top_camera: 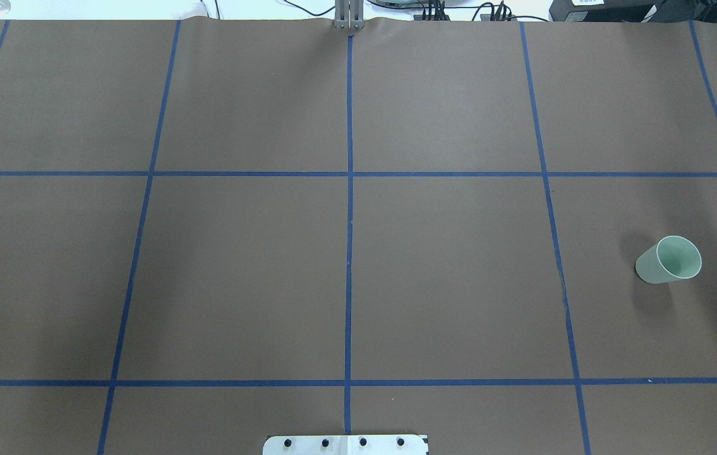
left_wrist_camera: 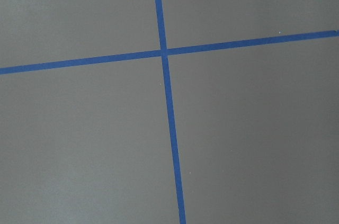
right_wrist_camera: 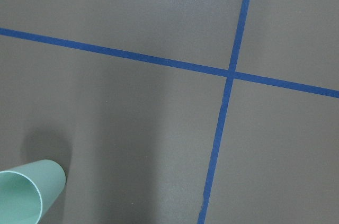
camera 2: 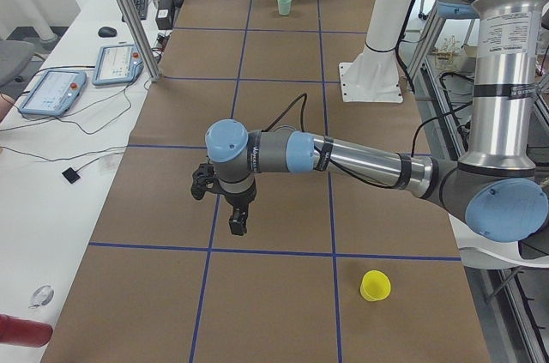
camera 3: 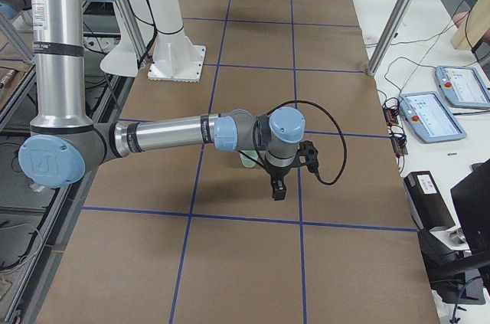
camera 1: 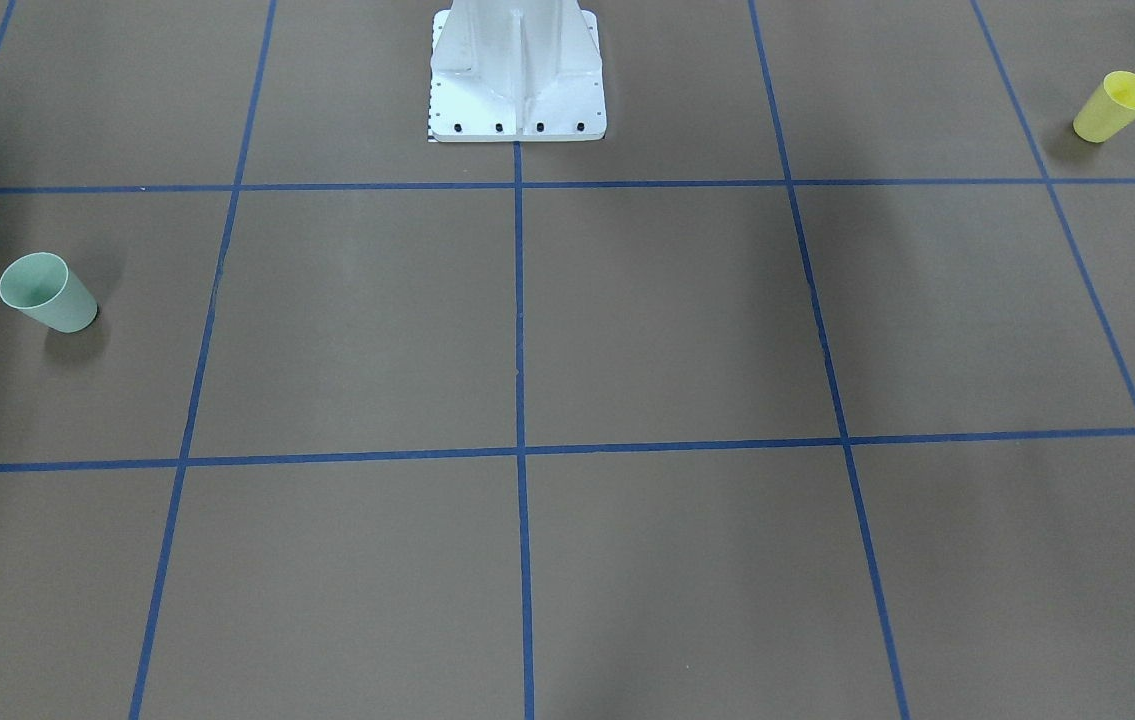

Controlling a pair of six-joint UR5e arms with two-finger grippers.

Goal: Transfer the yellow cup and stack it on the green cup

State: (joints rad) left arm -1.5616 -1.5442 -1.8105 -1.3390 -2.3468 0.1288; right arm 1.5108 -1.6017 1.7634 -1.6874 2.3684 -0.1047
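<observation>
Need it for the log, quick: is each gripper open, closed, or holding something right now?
Left gripper: cannot be told, seen only from the side.
Right gripper: cannot be told, same reason.

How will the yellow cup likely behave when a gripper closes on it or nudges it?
The yellow cup stands upright on its narrower base and looks empty, so it is probably light and tips easily if nudged. Its smooth tapered wall may slip in a pinch.

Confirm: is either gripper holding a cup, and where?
Nothing held. The yellow cup and green cup stand alone on the table; left gripper and right gripper touch neither.
</observation>
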